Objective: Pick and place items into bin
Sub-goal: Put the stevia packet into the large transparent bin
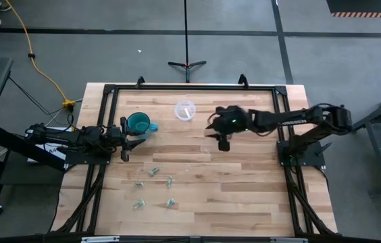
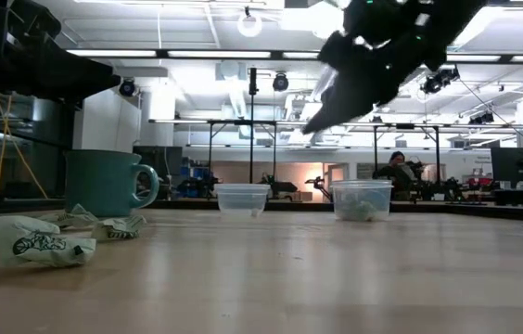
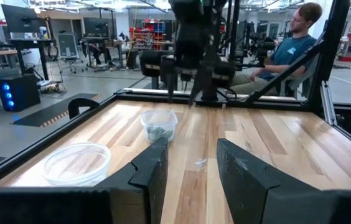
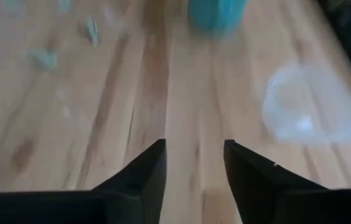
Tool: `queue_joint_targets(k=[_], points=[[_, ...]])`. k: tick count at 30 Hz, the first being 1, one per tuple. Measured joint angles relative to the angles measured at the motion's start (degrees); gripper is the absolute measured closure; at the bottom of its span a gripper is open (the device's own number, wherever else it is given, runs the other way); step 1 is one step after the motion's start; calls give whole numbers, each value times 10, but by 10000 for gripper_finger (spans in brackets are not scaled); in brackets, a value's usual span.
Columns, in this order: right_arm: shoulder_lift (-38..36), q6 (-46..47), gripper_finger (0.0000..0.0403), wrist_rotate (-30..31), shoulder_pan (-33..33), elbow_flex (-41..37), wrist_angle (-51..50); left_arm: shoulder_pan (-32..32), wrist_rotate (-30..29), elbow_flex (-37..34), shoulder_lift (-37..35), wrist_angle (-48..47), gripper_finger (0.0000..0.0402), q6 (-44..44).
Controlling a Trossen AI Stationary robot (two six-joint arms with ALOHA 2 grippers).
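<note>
Wrappers first: a handful of tiny pale green-and-whitish crumpled pieces scattered on the light wooden slatted table, at about 7 o'clock from its middle, well apart from both grippers. On the closest piece in the low view, a dark printed mark, too crumpled to read. No other legible writing anywhere on the table.

Farther back, at 9 o'clock, left gripper raised at the table's side, fingers parted with bare wood between them, holding nothing. Just beside it, at 10 o'clock, a teal ceramic mug with a handle, upright; inside apparently empty.

At 1 o'clock, right gripper raised off the wood, high in the low view, jaws spread and empty, pointing back across the table past blurred pieces toward the mug.

Farthest, near the back rail at 12 o'clock, a wide shallow clear plastic tub, apparently holding a small white strip. Toward 1 o'clock, seen from the low and left wrist views, a smaller clear plastic cup with a greenish heap at its bottom.

Beyond the table, a seated person in a blue shirt among workshop desks.
</note>
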Motion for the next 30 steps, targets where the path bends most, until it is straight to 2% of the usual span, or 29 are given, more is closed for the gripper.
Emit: queue_joint_targets(k=[3, 6, 11, 19, 24, 28, 30], points=[[-45, 17, 280, -42, -24, -60, 79, 0, 0, 0, 0, 0, 229, 0], [-112, 53, 305, -48, -51, -118, 104, 0, 0, 0, 0, 0, 229, 0], [-256, 95, 338, -21, -63, -213, 135, 0, 0, 0, 0, 0, 229, 0], [-469, 147, 372, 23, -17, -332, 152, 0, 0, 0, 0, 0, 229, 0], [-545, 145, 382, 38, 8, -389, 177, 0, 0, 0, 0, 0, 229, 0], [-575, 130, 382, 42, 16, -434, 228, 0, 0, 0, 0, 0, 229, 3], [-580, 130, 382, 46, 15, -435, 210, 0, 0, 0, 0, 0, 229, 16]])
